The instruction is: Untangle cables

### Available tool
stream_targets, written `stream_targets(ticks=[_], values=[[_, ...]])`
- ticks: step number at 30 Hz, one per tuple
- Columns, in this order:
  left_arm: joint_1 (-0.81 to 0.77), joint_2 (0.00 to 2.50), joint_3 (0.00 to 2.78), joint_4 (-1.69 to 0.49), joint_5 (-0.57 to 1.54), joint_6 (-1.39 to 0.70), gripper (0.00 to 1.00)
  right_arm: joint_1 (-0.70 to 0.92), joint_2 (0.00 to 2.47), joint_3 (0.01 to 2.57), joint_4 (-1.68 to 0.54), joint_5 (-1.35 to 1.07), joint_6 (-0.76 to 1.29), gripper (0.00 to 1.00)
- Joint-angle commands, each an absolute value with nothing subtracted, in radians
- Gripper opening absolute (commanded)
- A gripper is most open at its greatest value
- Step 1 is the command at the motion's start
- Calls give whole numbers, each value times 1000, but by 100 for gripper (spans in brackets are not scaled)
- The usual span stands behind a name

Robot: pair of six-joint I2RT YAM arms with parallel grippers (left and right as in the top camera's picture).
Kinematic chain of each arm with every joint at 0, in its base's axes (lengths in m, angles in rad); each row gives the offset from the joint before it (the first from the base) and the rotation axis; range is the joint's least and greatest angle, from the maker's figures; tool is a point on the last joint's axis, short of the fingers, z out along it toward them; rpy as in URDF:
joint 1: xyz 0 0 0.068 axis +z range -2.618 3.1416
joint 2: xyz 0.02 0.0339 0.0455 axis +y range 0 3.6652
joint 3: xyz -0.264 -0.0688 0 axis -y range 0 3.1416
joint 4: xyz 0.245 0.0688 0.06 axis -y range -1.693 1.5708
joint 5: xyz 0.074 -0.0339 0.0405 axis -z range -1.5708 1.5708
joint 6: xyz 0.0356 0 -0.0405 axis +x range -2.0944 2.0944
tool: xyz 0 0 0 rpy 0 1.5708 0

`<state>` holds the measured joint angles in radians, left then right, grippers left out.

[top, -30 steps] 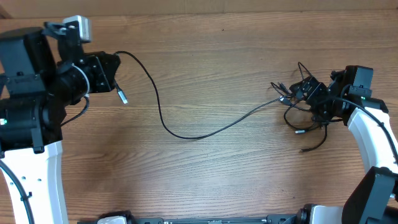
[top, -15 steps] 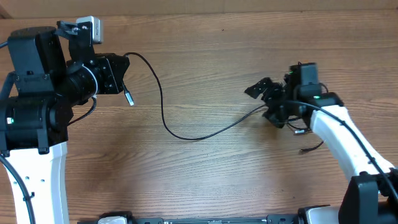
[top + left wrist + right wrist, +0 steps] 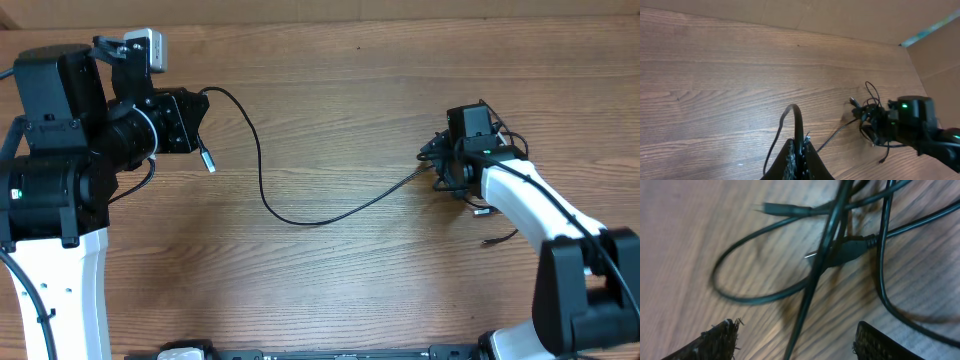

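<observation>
Cables (image 3: pixel 835 255) lie tangled on counter (image 3: pixel 350 80), right side. I've got one strand (image 3: pixel 320 222) pinched in left end effector (image 3: pixel 799 146), probably to pull it free. Right end effector (image 3: pixel 797 330) is spread open just above them.

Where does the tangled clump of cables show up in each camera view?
Overhead: cable clump at right, partly under the right gripper.
Left wrist: cable clump right of centre, beside that gripper.
Right wrist: cable clump fills the upper frame.
Shared landmark: the right gripper, over the clump.
</observation>
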<state>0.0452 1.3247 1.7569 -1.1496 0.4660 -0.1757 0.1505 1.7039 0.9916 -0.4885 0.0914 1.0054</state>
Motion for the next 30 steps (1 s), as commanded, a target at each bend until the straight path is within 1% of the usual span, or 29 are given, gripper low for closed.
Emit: stream_targets(ticks=[1, 3, 4, 5, 6, 11, 14, 17, 18, 21, 24, 25, 26, 27, 28, 29, 30], values=[[38, 1322, 1774, -1151, 460, -153, 4, 150, 1766, 982, -425, 114, 964, 64], [38, 1322, 1774, -1152, 460, -153, 4, 150, 1790, 982, -368, 74, 889, 30], [38, 1322, 1774, -1152, 460, -153, 4, 150, 1790, 982, -353, 56, 857, 21], [38, 1322, 1774, -1152, 460, -153, 4, 150, 1789, 983, -339, 29, 823, 7], [38, 1322, 1774, -1152, 460, -153, 5, 150, 1787, 985, -333, -3, 794, 4], [38, 1325, 1766, -1152, 460, -153, 4, 150, 1682, 1052, -439, -167, 651, 4], [38, 1348, 1753, -1153, 461, -153, 4, 150, 1495, 1138, -492, -530, 378, 4], [38, 1373, 1748, -1152, 473, -154, 4, 150, 1382, 1158, -481, -767, 237, 4], [38, 1382, 1747, -1152, 477, -154, 4, 150, 1352, 1158, -480, -812, 209, 4], [38, 1413, 1747, -1151, 510, -154, 4, 151, 1299, 1158, -488, -847, 137, 4], [38, 1444, 1747, -1152, 538, -153, 5, 152, 1310, 1153, -496, -871, 120, 4], [38, 1453, 1747, -1152, 544, -153, 4, 152, 1316, 1151, -496, -925, 93, 4], [38, 1462, 1747, -1152, 549, -153, 4, 152, 1330, 1151, -496, -1038, 8, 4], [38, 1470, 1747, -1152, 552, -153, 4, 152, 1338, 1151, -492, -1062, -33, 4], [38, 1474, 1747, -1152, 553, -153, 4, 152, 1349, 1151, -491, -1034, -72, 4], [38, 1480, 1747, -1152, 555, -153, 4, 152, 1368, 1151, -491, -894, -125, 4], [38, 1484, 1747, -1152, 572, -152, 4, 152, 1391, 1151, -471, -744, -132, 4]])
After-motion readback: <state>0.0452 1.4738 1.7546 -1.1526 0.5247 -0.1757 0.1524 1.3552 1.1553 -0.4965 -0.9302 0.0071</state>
